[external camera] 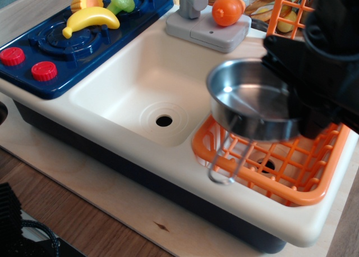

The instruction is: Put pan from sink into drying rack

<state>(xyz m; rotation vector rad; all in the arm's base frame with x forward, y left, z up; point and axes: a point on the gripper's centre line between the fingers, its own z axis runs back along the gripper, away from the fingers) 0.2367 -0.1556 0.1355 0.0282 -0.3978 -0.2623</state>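
Observation:
The shiny steel pan (249, 102) hangs in the air over the left part of the orange drying rack (291, 178). Its wire-loop handle (224, 156) points down and forward across the rack's front-left rim. My black gripper (300, 108) is shut on the pan's right rim and covers the rack's back half. The cream sink (134, 88) with its dark drain hole (164, 120) lies to the left with nothing in it.
A grey faucet block (207, 27) with an orange toy fruit (227, 10) stands behind the sink. A blue stove (73, 38) with a banana (90, 18), a green vegetable and red knobs is at the left. An orange mesh panel (286, 10) is at the back right.

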